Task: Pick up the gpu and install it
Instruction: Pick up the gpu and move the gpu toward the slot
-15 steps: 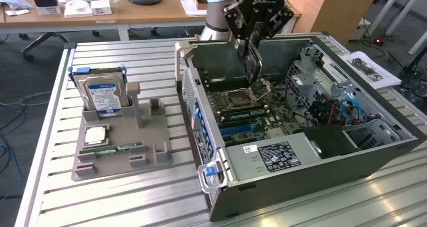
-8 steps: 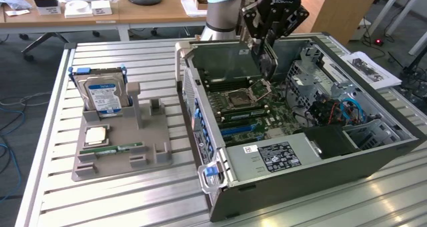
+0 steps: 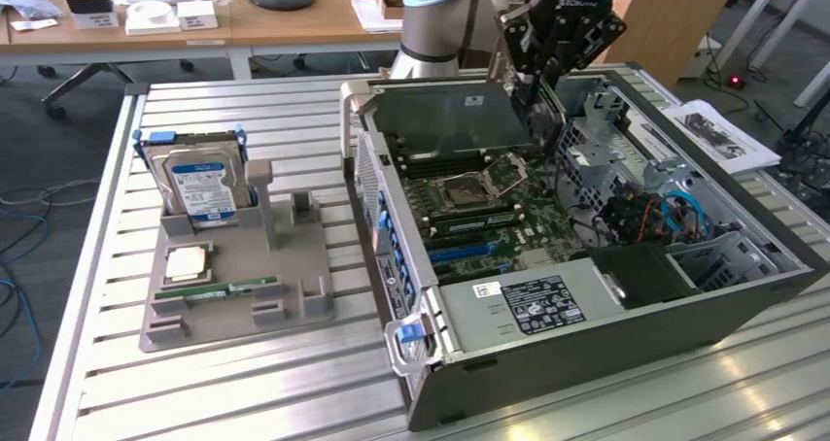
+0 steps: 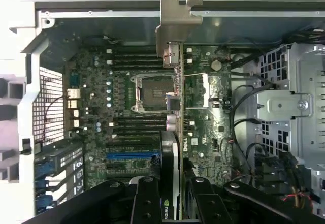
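My gripper (image 3: 530,109) hangs over the open computer case (image 3: 623,305), shut on the gpu (image 3: 448,118). The gpu is a dark flat card held upright on its edge, hanging below the fingers toward the exterior view's lower right. In the wrist view the gpu (image 4: 175,132) shows edge-on between my black fingers (image 4: 147,203), and its grey metal bracket (image 4: 177,21) points toward the case's long side wall. Below it lie the motherboard (image 4: 96,107), the CPU socket (image 4: 150,94) and a blue slot (image 4: 129,155). I cannot tell whether the card touches the board.
A grey holder tray (image 3: 292,276) on the slatted table at the exterior view's left carries a hard drive (image 3: 201,184), a CPU chip (image 3: 186,263) and a green memory stick (image 3: 221,290). Inside the case are a drive cage with cables (image 3: 674,213) and a power supply (image 3: 538,300).
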